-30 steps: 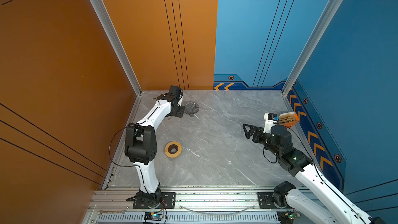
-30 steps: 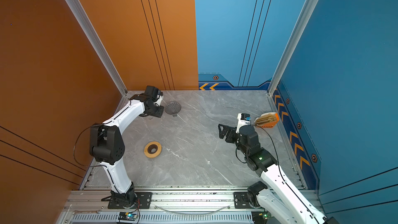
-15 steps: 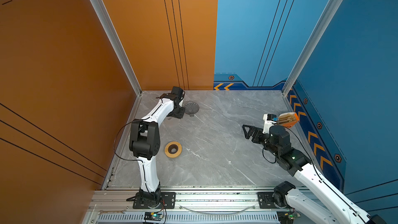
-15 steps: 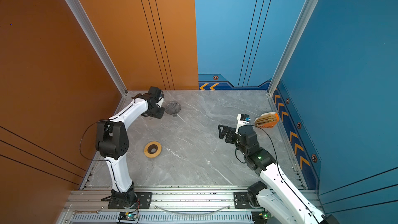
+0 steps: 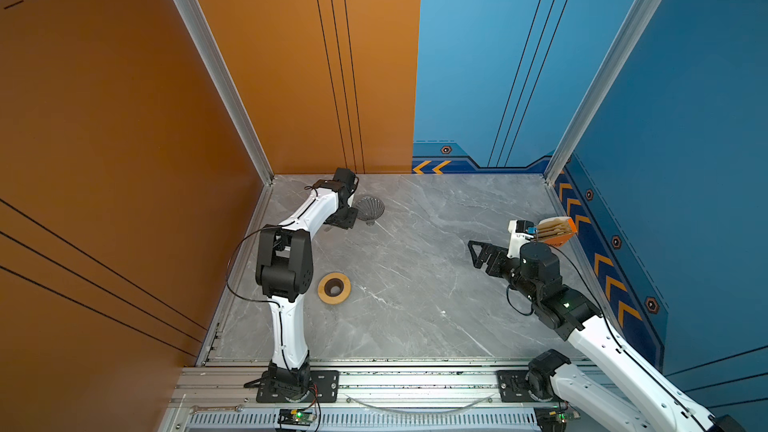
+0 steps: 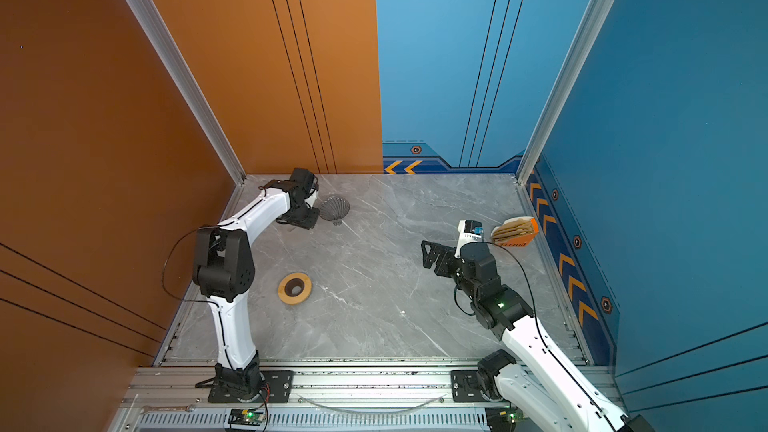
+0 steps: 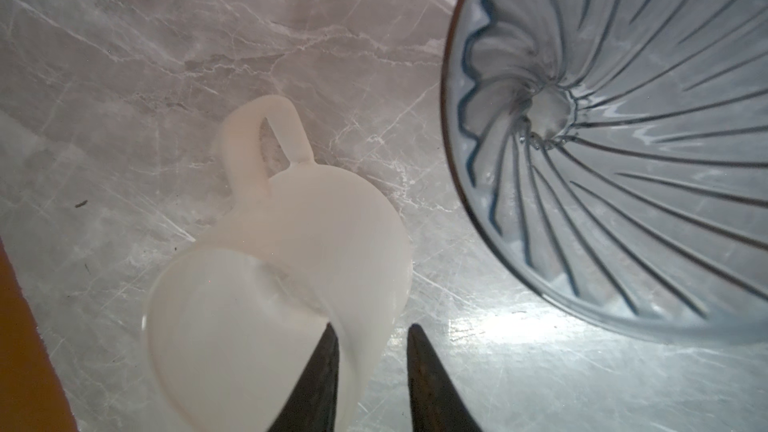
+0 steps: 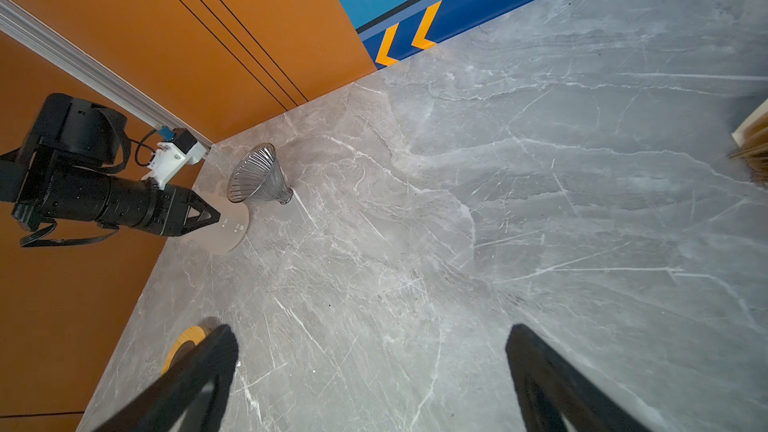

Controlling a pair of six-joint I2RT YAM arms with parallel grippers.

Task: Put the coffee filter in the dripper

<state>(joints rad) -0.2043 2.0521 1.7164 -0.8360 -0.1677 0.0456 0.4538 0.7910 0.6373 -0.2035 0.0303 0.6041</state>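
Left arm's elbow has shifted a little and the left gripper [image 7: 372, 328] has narrowed. One finger sits inside the white jug [image 7: 311, 234] rim and one outside, with a slim gap; can't tell if they pinch it. Dripper [image 5: 370, 209] stands upright in the far-left corner, just beside that gripper. Right gripper [image 8: 370, 331] is unchanged: jaws wide, nothing in them, over the table [image 5: 415, 284]. Filter stack [image 5: 555, 228] in its orange holder sits by the right wall. Wooden ring [image 5: 322, 289] lies near the left elbow.
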